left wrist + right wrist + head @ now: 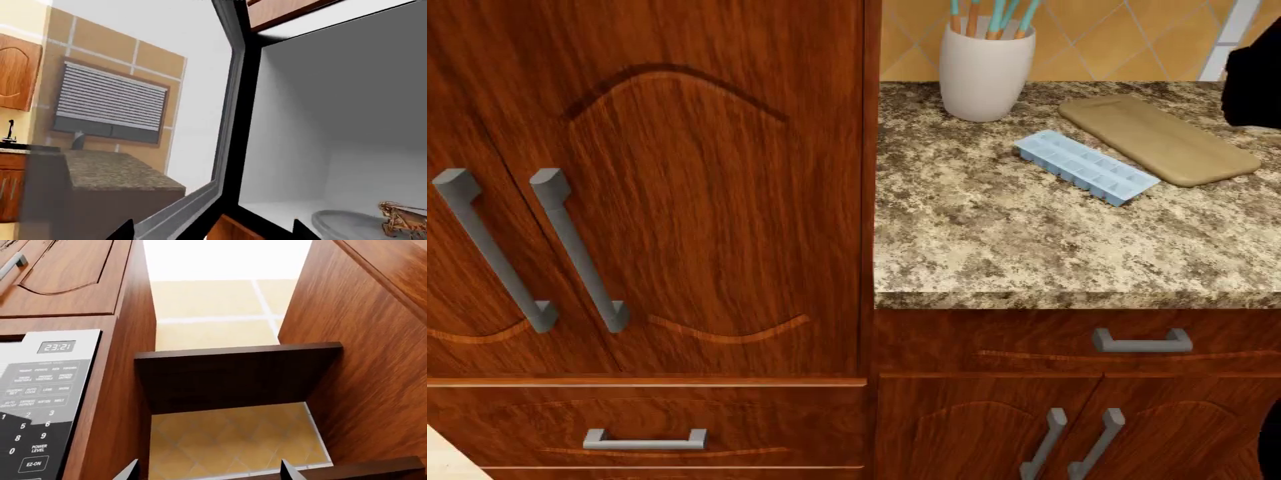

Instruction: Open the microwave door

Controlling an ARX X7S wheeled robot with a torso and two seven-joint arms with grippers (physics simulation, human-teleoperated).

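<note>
Left claw (212, 231): only two dark finger tips show at the edge of its wrist cam, set well apart w/ nothing between them, so spread. It sits right at the microwave door (223, 125), which is swung out; I see the door's dark frame edge-on and its glass pane, w/ the kitchen visible through it. Beside the frame the microwave cavity (333, 130) is exposed: white walls, a grey turntable plate (347, 222) on the floor, and a brown food item (402, 220) resting on that plate; can't tell what the food is.

Right claw (209, 471): two tips only, wide apart, holding nothing, so spread too. Its cam looks at the microwave control panel (41, 400), clock reading 23:21, keypad below. Next to the panel is a wood cabinet side, then an open shelf (237, 375) w/ yellow tile wall behind.

Head cam: neither arm clearly in shot. Tall wood cabinet doors w/ two grey handles (534, 250). Granite counter (1014, 240) to the side carries a white utensil holder (986, 70), a light-blue ice cube tray (1086, 167) and a tan cutting board (1158, 139); tray lies just beside the board. Microwave not seen in this cam.
</note>
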